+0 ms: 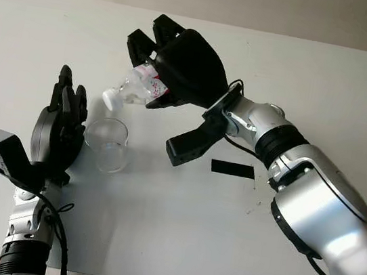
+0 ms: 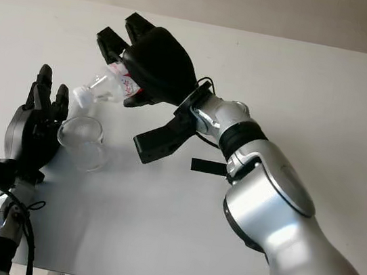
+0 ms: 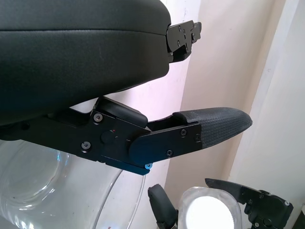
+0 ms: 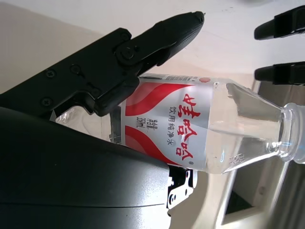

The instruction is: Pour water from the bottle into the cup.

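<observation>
My right hand (image 1: 149, 70) is shut on a clear water bottle (image 1: 138, 85) with a red and white label (image 4: 176, 124). It holds the bottle above the table, tilted, with the white-capped neck (image 1: 112, 100) pointing down and left. The neck hangs just above the rim of a clear empty cup (image 1: 107, 144), which stands upright on the table. My left hand (image 1: 65, 104) is open and stands right beside the cup on its left, fingers pointing away from me. In the left wrist view the cup (image 3: 52, 191) is close under the hand, with the bottle's cap (image 3: 209, 217) beyond it.
The white table (image 1: 175, 246) reaches to the wall at the back. A short black strip (image 1: 232, 169) lies flat on it to the right of the cup, under my right forearm.
</observation>
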Controlling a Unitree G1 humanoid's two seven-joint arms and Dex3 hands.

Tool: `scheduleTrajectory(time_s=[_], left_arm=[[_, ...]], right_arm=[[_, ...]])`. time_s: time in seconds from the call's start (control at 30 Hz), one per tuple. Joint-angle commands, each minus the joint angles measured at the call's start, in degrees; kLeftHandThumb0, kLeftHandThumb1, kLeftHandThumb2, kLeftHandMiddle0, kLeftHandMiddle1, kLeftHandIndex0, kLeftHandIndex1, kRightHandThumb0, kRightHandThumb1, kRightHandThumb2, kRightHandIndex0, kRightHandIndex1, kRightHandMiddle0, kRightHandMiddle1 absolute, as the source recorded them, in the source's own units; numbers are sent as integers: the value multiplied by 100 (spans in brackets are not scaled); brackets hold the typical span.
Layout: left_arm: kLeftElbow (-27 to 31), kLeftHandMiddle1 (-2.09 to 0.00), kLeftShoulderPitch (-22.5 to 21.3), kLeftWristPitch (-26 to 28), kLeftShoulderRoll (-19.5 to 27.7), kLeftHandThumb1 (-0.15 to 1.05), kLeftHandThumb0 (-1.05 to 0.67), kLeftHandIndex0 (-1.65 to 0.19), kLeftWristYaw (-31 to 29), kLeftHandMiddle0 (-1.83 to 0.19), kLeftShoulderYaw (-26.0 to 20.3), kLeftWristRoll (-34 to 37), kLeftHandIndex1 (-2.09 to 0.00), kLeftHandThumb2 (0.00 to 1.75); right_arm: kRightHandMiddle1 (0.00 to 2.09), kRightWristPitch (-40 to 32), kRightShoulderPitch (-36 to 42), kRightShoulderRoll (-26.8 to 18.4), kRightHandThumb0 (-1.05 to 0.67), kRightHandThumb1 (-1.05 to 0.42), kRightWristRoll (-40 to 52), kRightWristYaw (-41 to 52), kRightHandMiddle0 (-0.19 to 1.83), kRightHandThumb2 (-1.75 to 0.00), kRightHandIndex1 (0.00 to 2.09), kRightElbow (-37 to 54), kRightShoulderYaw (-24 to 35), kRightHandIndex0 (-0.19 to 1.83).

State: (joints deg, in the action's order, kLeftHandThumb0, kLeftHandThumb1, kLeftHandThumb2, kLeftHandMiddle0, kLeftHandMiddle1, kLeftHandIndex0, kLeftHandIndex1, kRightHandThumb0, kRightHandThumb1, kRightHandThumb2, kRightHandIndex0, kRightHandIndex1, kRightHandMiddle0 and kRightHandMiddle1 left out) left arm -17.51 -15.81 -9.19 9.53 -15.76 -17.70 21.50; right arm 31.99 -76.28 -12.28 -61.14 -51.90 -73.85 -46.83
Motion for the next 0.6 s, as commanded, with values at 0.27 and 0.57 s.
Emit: scheduleTrajectory(time_s=[0.27, 0.57], left_arm=[[-72, -1, 147, -6, -71, 105, -84, 19, -14, 19, 27, -2, 0, 64], [-52, -1, 127, 55, -61, 105, -84, 19, 1, 19, 11, 23, 0, 63]], right_arm=[[208, -350, -432, -83, -36, -96, -622, -592, 51, -5, 209, -29, -548, 100], [209, -334, -554, -114, -38, -97, -736, -800, 62, -6, 209, -66, -752, 103]])
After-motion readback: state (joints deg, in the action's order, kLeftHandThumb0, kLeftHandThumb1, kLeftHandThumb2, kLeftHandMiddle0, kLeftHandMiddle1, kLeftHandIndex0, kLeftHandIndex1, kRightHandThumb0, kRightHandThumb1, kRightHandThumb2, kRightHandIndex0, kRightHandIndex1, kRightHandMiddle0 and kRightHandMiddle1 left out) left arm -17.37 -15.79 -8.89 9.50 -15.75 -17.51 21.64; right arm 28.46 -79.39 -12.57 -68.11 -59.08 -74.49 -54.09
